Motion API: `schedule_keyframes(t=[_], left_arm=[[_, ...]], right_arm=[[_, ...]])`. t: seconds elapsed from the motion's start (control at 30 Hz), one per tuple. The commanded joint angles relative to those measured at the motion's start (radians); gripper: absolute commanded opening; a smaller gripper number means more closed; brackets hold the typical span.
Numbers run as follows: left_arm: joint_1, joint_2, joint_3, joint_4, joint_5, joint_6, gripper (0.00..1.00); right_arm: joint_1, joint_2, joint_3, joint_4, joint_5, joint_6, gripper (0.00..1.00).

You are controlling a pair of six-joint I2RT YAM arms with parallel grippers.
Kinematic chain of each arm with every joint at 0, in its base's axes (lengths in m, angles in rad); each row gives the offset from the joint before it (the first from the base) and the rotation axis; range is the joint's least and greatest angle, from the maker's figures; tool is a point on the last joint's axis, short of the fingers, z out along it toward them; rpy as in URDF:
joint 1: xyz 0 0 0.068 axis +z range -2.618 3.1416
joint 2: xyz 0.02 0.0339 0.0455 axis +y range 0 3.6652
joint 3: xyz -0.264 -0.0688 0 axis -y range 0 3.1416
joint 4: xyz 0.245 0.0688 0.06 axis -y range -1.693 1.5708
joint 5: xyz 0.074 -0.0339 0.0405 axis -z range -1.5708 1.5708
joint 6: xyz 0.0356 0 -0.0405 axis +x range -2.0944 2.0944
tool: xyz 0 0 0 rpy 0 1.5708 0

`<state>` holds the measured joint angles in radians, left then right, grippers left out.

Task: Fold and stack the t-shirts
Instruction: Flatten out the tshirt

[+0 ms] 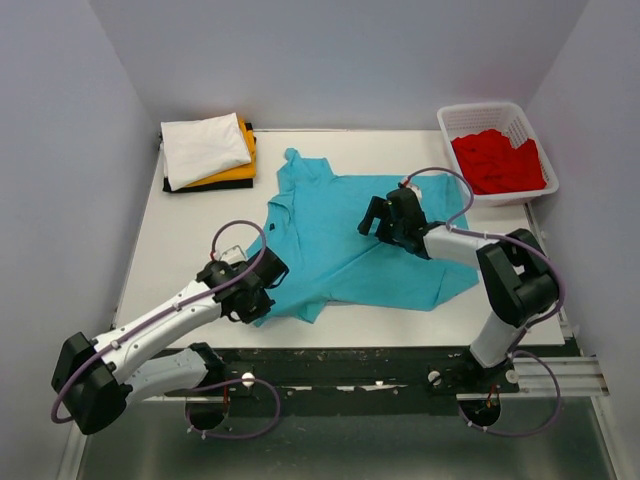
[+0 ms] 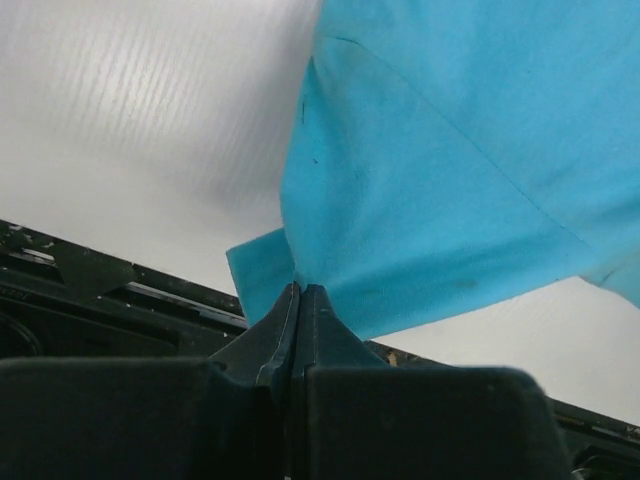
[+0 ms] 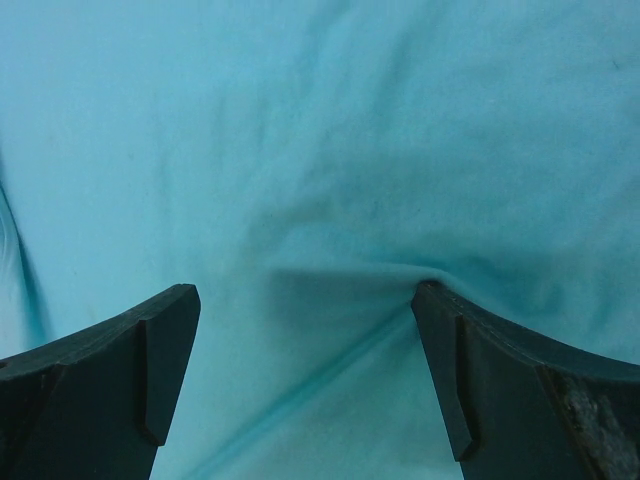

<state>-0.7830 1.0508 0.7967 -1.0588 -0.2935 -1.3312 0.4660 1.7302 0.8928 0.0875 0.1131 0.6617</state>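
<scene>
A teal t-shirt (image 1: pixel 345 235) lies spread across the middle of the table. My left gripper (image 1: pixel 262 290) is shut on its near left corner, and the wrist view shows the teal t-shirt (image 2: pixel 430 190) pinched between the closed fingertips (image 2: pixel 300 300) just above the table's front edge. My right gripper (image 1: pixel 385 222) is open and presses down on the middle of the shirt. In its wrist view the teal t-shirt (image 3: pixel 320 150) fills the frame and bunches against the right finger (image 3: pixel 450 340). A red t-shirt (image 1: pixel 497 162) lies in the basket. White (image 1: pixel 203 146), orange-yellow (image 1: pixel 240 172) and black shirts sit folded in a stack at the back left.
A white plastic lattice basket (image 1: pixel 478 116) stands at the back right corner. The folded stack occupies the back left corner. Grey walls close in the table on three sides. The black rail (image 1: pixel 340 365) with the arm bases runs along the near edge.
</scene>
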Motion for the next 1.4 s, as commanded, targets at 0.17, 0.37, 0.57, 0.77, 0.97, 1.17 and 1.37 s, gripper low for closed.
schedule_keyframes(t=[0.17,0.37,0.57,0.77,0.97,1.17,1.37], left_arm=[[-0.059,-0.119,-0.095,-0.039,0.144,-0.013,0.45],[-0.048,-0.115,0.041,0.033,-0.03,0.12,0.99],[0.137,0.056,0.048,0.458,0.169,0.407,0.99],[0.275,0.329,0.093,0.578,0.326,0.511,0.99],[0.36,0.556,0.188,0.614,0.365,0.572,0.98],[0.444,0.654,0.198,0.656,0.441,0.578,0.99],[0.455,0.679,0.197,0.684,0.494,0.582,0.99]], right_arm=[[-0.004,0.081,-0.007,-0.156,0.059,-0.006,0.99],[-0.004,-0.013,0.025,-0.147,0.006,-0.08,1.0],[-0.004,-0.155,0.016,-0.184,0.015,-0.096,1.0],[0.09,-0.337,-0.141,-0.111,-0.28,-0.156,1.0],[0.356,-0.322,-0.225,0.107,-0.502,-0.179,1.0],[0.474,-0.165,-0.173,0.136,-0.42,-0.17,1.0],[0.508,-0.112,-0.164,0.172,-0.4,-0.17,1.0]])
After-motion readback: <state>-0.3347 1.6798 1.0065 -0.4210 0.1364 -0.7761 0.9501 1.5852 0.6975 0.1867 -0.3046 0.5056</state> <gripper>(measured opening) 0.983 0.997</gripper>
